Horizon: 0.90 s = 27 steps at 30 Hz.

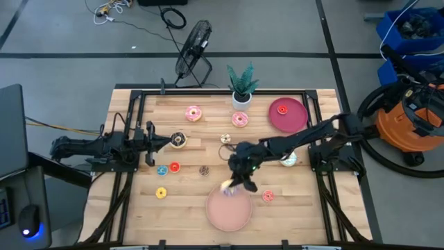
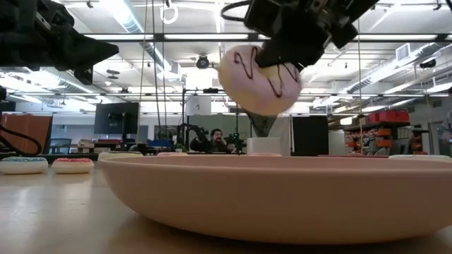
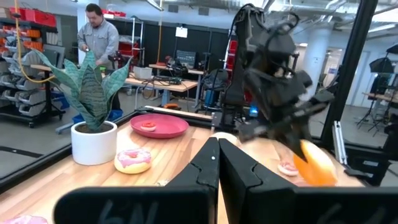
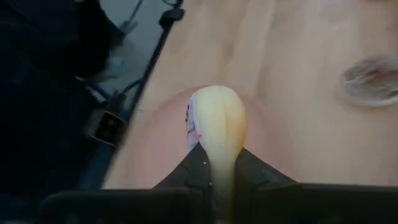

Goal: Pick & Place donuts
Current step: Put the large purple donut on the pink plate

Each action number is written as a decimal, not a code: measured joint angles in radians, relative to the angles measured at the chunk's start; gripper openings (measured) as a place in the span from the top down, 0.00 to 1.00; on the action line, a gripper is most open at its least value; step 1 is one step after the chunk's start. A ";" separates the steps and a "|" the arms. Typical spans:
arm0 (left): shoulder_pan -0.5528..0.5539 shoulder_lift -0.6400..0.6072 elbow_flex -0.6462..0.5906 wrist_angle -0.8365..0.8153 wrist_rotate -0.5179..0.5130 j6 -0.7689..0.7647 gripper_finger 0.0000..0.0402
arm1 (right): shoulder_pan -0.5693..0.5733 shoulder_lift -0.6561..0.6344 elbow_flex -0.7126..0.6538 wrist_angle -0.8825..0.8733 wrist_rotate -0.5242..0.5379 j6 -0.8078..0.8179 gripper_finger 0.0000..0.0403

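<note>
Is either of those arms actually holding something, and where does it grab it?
Yes. The right gripper pinches a white-iced donut by its rim, above the pink plate. The left gripper is shut, holding nothing.

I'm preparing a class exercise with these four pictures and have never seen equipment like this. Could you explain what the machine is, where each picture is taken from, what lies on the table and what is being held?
These show a robot with two dark arms at a wooden table. One picture looks straight down, one looks level across the tabletop, and one comes from each arm's wrist. Toy donuts lie scattered on the table, with a potted plant, a dark red plate and a pink plate. The right gripper is shut on a pale donut with dark squiggles, just above the pink plate. The left gripper waits, shut, at the table's left side.
</note>
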 joint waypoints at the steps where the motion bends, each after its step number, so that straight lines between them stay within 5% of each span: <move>1: -0.003 0.000 0.000 0.001 0.000 -0.007 0.97 | 0.011 0.030 0.010 0.006 -0.013 0.030 0.92; 11: -0.082 0.000 0.000 0.018 0.000 -0.047 0.97 | 0.038 0.297 0.187 0.064 -0.066 0.128 0.92; 20: -0.179 0.033 0.000 0.004 -0.005 -0.110 0.97 | 0.036 0.342 0.303 -0.112 0.027 0.041 0.92; 27: -0.236 0.131 0.000 0.062 -0.113 -0.128 0.97 | 0.033 0.342 0.304 -0.118 0.102 -0.009 0.86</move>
